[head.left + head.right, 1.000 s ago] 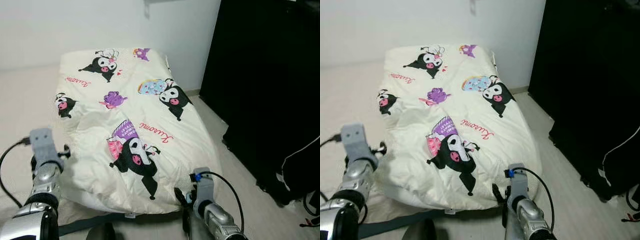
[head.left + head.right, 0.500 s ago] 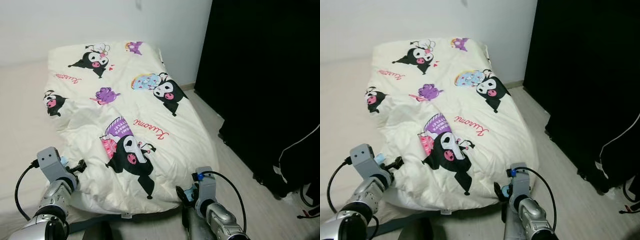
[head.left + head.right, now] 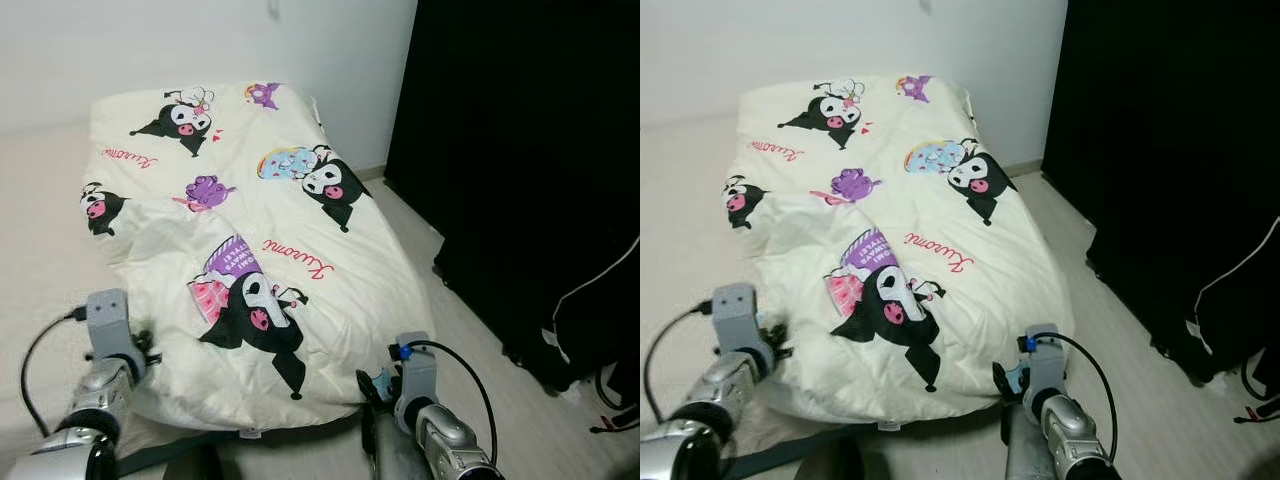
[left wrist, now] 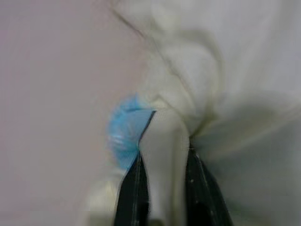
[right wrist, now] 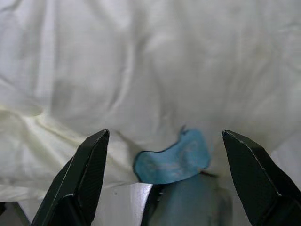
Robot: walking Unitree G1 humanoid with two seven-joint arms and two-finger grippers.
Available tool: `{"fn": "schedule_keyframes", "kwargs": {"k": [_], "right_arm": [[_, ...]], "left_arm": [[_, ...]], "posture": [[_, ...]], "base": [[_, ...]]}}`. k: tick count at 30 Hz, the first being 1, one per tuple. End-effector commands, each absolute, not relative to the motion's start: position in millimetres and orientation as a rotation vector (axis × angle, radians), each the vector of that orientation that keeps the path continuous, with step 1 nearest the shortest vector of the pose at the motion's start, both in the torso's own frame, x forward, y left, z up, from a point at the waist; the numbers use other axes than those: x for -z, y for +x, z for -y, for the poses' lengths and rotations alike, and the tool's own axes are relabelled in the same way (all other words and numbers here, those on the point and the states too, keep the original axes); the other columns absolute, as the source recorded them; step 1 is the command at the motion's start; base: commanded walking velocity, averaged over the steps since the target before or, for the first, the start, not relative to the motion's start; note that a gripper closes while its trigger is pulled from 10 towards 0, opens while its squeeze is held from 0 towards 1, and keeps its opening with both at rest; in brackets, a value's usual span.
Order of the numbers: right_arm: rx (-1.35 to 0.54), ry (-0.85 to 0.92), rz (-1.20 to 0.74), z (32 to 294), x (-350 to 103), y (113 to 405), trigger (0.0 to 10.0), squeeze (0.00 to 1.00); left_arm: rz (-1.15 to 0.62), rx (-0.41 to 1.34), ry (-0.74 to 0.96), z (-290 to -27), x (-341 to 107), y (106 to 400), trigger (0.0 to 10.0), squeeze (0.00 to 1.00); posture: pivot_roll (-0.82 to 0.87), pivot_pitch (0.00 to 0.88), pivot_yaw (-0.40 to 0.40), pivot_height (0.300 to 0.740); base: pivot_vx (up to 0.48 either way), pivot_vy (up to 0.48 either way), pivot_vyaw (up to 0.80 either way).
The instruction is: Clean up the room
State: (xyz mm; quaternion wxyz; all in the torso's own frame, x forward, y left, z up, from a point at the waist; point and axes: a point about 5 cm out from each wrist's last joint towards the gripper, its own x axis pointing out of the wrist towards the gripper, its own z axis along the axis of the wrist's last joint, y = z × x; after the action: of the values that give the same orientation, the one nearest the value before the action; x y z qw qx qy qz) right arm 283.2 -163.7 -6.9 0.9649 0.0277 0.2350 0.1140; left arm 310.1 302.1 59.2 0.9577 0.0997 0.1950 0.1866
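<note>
**A:** so what's the bot doing with the bed here? looks like tidying the blanket [image 3: 250,240]?

**B:** yeah, the cream cartoon-print blanket lies spread over the mattress [image 3: 40,250], and both arms are at its near edge. The left end effector [image 4: 162,162] has its fingers pinched together on a fold of the blanket's corner. You can see the fabric bunched up between the two black fingers, with a bit of blue tag or label just beside them. My guess is it's holding the corner so it can pull or straighten the thing.

**A:** and the right one?

**B:** the right end effector [image 5: 164,155] is spread wide apart, nothing in it. The blanket's edge sits right ahead of it, between the fingers, with another blue bit peeking out underneath. Probably lined up to grab the other corner so both ends move evenly.

**A:** what's the dark stuff off to its right?

**B:** a black wardrobe [image 3: 520,150], well apart from the bed.
</note>
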Motion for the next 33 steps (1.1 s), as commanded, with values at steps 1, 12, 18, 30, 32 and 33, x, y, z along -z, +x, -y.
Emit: {"fn": "schedule_keyframes", "kwargs": {"k": [1,12,18,30,32,33], "right_arm": [[-0.231,0.061,-0.488,161.3,7.8,283.3,10.0,0.0],[-0.235,0.053,-0.491,160.2,5.4,287.1,10.0,0.0],[-0.243,0.046,-0.498,160.6,5.7,287.2,10.0,0.0],[-0.296,0.036,-0.521,149.9,5.2,290.1,10.0,0.0],[-0.296,0.036,-0.521,149.9,5.2,290.1,10.0,0.0],[-0.307,0.026,-0.524,148.4,4.5,291.3,10.0,0.0]], "left_arm": [[-0.397,-0.462,0.262,-319.9,-61.6,300.8,0.0,0.0],[-0.534,-0.61,-0.084,-335.9,-15.4,237.0,0.0,0.0],[-0.491,-0.73,-0.149,-340.2,-24.3,181.3,0.0,0.0],[-0.346,-0.819,-0.141,-342.4,-76.1,155.2,0.0,0.0],[-0.346,-0.819,-0.141,-342.4,-76.1,155.2,0.0,0.0],[-0.367,-0.806,-0.168,-334.3,-74.9,153.8,0.0,0.0]], "posture": [[-0.14,0.143,0.002,0.539],[-0.1,0.137,0.016,0.539],[-0.06,0.139,0.018,0.539],[0.03,0.145,-0.028,0.539],[0.03,0.145,-0.028,0.539],[0.03,0.143,-0.028,0.539]], "base": [[0.0,0.0,0.0],[0.0,0.0,0.0],[0.0,0.0,0.0],[0.0,0.0,0.0],[0.0,0.0,0.0],[0.0,0.0,0.0]]}}
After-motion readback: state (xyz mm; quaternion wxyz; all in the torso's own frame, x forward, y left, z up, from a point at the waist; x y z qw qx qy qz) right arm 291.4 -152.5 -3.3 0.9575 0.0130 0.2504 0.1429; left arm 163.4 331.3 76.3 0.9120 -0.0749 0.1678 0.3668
